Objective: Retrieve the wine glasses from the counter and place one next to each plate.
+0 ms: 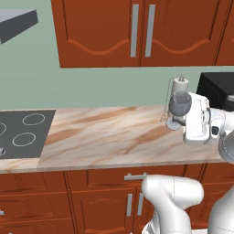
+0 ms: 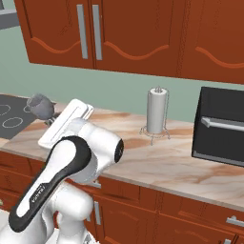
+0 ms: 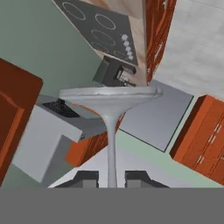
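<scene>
One wine glass (image 1: 179, 104) rides in the air above the worktop (image 1: 114, 137), at three o'clock in the left base view, its stem clenched in the pincer (image 3: 111, 178). Carrying step, I'd say; next comes finding a plate to set it beside.

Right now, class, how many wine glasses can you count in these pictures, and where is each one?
1. The wine glass is held in the gripper by its stem, lifted above the counter near the paper towel roll. A second glass may be out of view.
</scene>
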You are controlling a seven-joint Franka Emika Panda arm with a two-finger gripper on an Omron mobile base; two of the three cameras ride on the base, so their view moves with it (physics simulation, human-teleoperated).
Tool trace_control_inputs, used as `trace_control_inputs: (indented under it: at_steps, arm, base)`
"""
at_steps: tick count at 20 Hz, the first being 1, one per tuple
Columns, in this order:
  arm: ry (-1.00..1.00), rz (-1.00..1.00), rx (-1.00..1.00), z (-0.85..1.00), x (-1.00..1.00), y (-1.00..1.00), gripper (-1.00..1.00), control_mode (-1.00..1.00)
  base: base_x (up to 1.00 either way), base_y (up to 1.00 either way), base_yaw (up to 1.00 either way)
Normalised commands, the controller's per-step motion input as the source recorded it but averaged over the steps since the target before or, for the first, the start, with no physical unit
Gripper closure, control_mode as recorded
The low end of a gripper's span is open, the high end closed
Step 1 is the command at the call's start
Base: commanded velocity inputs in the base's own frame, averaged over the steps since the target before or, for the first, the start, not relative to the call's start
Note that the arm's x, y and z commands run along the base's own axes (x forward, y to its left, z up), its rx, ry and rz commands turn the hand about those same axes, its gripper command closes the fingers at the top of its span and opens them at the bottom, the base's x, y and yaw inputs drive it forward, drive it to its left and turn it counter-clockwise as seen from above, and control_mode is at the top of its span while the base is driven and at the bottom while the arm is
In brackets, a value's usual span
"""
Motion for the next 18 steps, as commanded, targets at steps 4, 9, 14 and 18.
trace_control_inputs:
  at_steps: [4,9,14,18]
  arm:
    - [-0.05,0.00,0.00,0.63,-1.00,0.00,1.00,-1.00]
    - [-0.21,0.00,0.00,0.11,-1.00,0.00,1.00,-1.00]
    - [-0.10,0.00,0.00,0.00,-0.40,0.03,1.00,1.00]
    - [0.00,0.00,0.00,0.00,0.00,0.00,1.00,1.00]
  base:
    - [0.00,0.00,0.00]
    - [0.00,0.00,0.00]
    - [-0.60,0.28,0.01]
    - [-0.83,0.94,0.37]
